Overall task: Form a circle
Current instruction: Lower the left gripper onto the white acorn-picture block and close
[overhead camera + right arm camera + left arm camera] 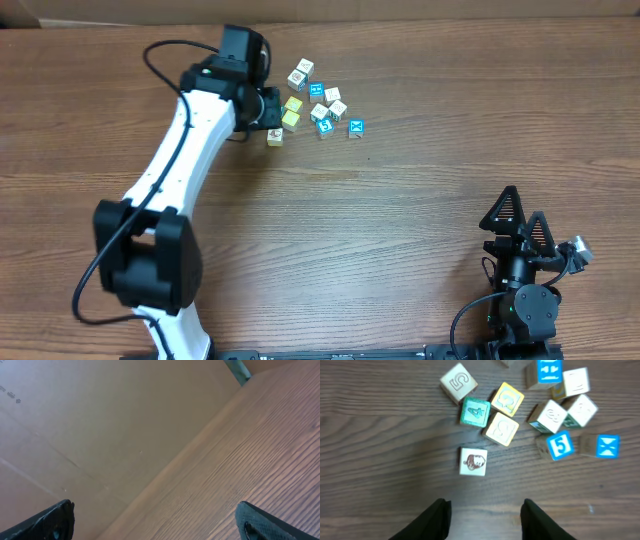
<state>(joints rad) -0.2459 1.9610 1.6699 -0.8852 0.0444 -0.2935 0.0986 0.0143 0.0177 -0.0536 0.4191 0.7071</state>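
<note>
Where the wood-grain bench (370, 460) carries a white wooden cube printed with a brown face (472, 461), the left tool (485, 505) hovers near it, narrowly parted and empty. Beyond that cube sits a green "4" cube (475, 411). To its right the circle (549, 414), a loose white-and-cyan clump, includes a cyan "5" cube (560, 445). Far right of it, the right tool (154, 505) gapes wide.

The table (400, 220) is brown wood grain. A green cube (475, 412) shows a pale 4. At its six o'clock a white cube (473, 461) bears a brown face, and at its two o'clock is a yellow cube (507, 399). A cyan cube (560, 445) carries a white 5.
</note>
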